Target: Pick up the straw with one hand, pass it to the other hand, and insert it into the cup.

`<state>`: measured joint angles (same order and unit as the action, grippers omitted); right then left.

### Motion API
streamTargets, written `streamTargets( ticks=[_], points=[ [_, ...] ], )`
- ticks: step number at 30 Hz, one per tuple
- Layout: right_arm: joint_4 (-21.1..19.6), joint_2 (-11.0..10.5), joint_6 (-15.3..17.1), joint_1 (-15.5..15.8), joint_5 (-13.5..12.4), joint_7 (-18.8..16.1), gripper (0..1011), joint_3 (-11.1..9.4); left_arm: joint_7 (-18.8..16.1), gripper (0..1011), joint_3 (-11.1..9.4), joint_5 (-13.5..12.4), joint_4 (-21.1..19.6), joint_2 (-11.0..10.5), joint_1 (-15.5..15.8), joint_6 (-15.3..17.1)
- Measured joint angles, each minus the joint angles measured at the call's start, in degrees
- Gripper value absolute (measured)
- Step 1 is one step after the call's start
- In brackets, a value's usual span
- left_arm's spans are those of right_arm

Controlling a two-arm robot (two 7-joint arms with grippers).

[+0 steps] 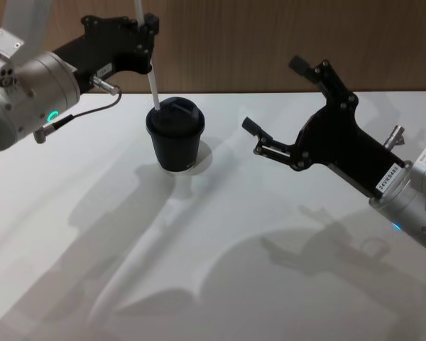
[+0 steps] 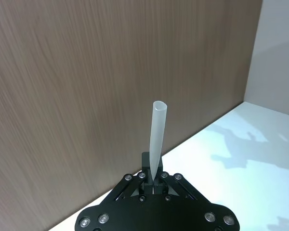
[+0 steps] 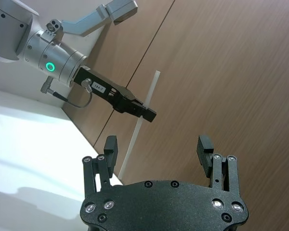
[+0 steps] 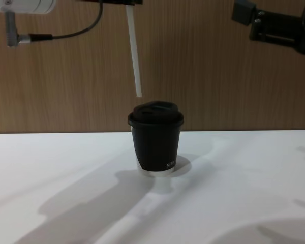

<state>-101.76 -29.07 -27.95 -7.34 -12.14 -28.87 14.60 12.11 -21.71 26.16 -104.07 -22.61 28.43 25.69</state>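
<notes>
The white straw (image 1: 150, 64) hangs nearly upright, with my left gripper (image 1: 148, 32) shut on its upper part. In the chest view the straw (image 4: 134, 51) ends a little above the lid of the black cup (image 4: 155, 142), slightly left of the lid's centre. The cup (image 1: 175, 138) stands upright on the white table (image 1: 270, 249). My right gripper (image 1: 273, 94) is open and holds nothing, raised to the right of the cup. From the right wrist, its open fingers (image 3: 110, 147) frame the left gripper (image 3: 135, 108) and the straw (image 3: 142, 122) farther off. The left wrist view looks along the straw (image 2: 157, 139).
A brown wood-grain wall (image 1: 270, 42) runs along the table's back edge, close behind the cup. A dark cable (image 1: 99, 106) loops from the left wrist. Arm shadows fall across the white table in front of the cup.
</notes>
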Motion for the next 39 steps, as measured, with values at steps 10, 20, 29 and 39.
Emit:
streamTargets(
  ticks=[10,20,29,39],
  points=[
    [0.0,0.0,0.0,0.0,0.0,0.0,1001,0.0,-0.1,7,0.1,0.2,0.1,0.7,0.3,1.7],
    [0.0,0.0,0.0,0.0,0.0,0.0,1001,0.0,-0.5,6,0.3,-0.1,0.2,1.3,0.4,2.9],
    [0.0,0.0,0.0,0.0,0.0,0.0,1001,0.0,-0.4,6,0.3,-0.3,1.2,2.1,0.5,3.4],
    [0.0,0.0,0.0,0.0,0.0,0.0,1001,0.0,-0.2,7,0.2,-0.8,2.2,2.7,0.6,3.6]
  ],
)
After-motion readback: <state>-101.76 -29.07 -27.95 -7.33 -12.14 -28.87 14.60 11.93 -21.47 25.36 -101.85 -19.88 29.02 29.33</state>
